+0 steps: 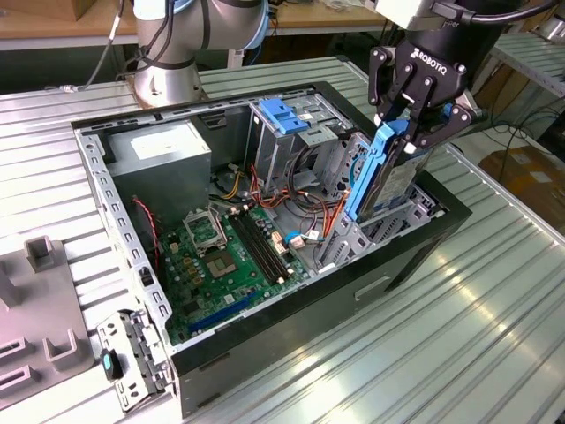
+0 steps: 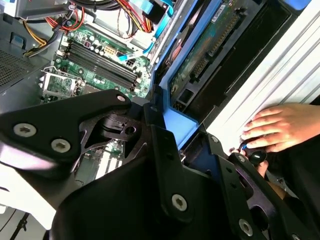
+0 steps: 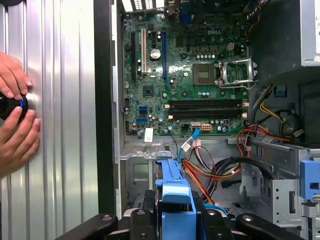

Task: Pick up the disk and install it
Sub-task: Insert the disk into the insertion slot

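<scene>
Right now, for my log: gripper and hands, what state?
Gripper: shut on the disk, held on edge over the open computer case.
Person's hands: cupped around a small black object on the table.

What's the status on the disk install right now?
Claw shut on disk. Disk upright, lower end in the drive cage. Person's hand on table outside the case, clear of it.

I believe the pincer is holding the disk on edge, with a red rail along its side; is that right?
Not quite: the rail is blue, not red, as the exterior view shows. The pincer does hold the disk on edge.
</scene>
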`<state>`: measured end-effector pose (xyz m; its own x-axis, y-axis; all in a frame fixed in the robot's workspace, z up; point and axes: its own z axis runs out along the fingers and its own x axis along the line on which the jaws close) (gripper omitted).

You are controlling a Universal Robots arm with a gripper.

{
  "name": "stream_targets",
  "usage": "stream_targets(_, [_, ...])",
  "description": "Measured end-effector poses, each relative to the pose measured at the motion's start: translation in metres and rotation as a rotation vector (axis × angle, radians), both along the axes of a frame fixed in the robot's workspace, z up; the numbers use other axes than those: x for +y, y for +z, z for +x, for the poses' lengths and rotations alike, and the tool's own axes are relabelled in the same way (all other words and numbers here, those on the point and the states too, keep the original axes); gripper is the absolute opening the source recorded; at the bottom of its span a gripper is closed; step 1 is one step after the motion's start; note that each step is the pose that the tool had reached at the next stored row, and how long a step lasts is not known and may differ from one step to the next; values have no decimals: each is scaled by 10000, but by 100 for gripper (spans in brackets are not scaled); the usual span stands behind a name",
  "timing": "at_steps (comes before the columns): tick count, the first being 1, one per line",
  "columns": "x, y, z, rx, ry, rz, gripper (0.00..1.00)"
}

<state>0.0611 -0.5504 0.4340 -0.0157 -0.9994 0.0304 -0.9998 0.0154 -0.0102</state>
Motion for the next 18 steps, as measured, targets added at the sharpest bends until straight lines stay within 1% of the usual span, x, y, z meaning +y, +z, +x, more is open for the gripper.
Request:
stream_targets(8, [0,-1,0,0,0,1,38])
stream_targets(9, [1,0,0,1,0,-1,45])
stream_targets(13, [0,-1,0,1,-1,-2,45])
stream_targets(16, [0,-41,0,1,-1,-2,45])
stream_targets(17, [0,-72,1,1,-1,-1,45])
stream_targets(18, [0,-131,8,1,1,-2,43])
